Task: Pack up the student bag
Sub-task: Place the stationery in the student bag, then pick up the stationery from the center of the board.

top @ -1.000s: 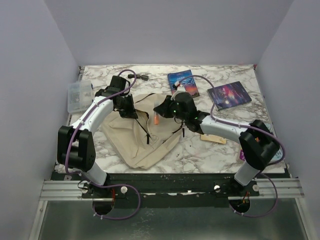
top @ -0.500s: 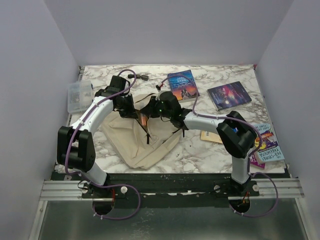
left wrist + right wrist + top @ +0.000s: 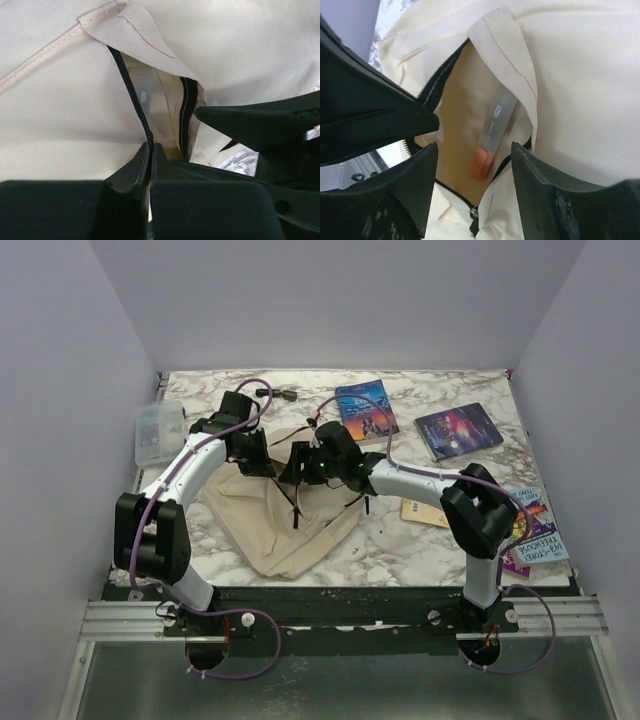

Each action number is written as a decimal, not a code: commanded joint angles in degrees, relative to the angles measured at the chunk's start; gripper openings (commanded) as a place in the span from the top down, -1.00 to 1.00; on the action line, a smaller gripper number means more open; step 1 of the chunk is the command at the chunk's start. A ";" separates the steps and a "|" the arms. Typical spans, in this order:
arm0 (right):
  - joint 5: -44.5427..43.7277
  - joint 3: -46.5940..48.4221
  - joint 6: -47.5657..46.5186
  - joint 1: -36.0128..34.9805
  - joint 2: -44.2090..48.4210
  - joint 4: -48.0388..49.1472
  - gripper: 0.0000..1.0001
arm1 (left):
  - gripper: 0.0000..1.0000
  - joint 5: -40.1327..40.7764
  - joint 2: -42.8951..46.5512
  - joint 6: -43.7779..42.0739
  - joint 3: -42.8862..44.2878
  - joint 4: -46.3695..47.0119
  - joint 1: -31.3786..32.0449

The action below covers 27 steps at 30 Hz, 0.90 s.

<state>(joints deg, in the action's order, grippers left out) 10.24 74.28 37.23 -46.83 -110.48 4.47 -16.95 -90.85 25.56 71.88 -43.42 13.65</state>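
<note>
Noted student bag (image 3: 280,525) lying flat on marble table (image 3: 390,545), left of centre, mouth at its far end. Found left gripper (image 3: 150,148) pinched tight on the zipper edge of the student bag. Found right gripper (image 3: 475,149) at the same mouth, jaws wide, gripping nothing. Saw orange-capped tube (image 3: 492,132) lying loose inside the opening, clear of both fingers. Beyond, logged clear box (image 3: 158,432) far left, blue book (image 3: 365,410) and dark book (image 3: 458,430) towards the back.
</note>
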 commanded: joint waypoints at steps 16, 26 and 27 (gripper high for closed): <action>-12.85 -16.02 -0.10 11.30 27.51 -23.99 -0.66 | 1.00 -1.84 2.82 -0.33 -0.16 1.06 0.41; -19.62 -34.83 8.93 26.40 51.73 -34.40 -1.00 | 1.00 -2.65 3.06 -0.25 -0.25 1.23 0.41; -20.12 -35.98 9.93 27.57 53.79 -35.41 -1.00 | 1.00 -2.58 3.04 -0.25 -0.30 1.23 0.41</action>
<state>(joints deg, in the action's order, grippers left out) -5.06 42.57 42.00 -21.93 -63.22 -24.25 -17.37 -90.19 25.56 71.79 -43.35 13.65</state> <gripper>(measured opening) 0.996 0.011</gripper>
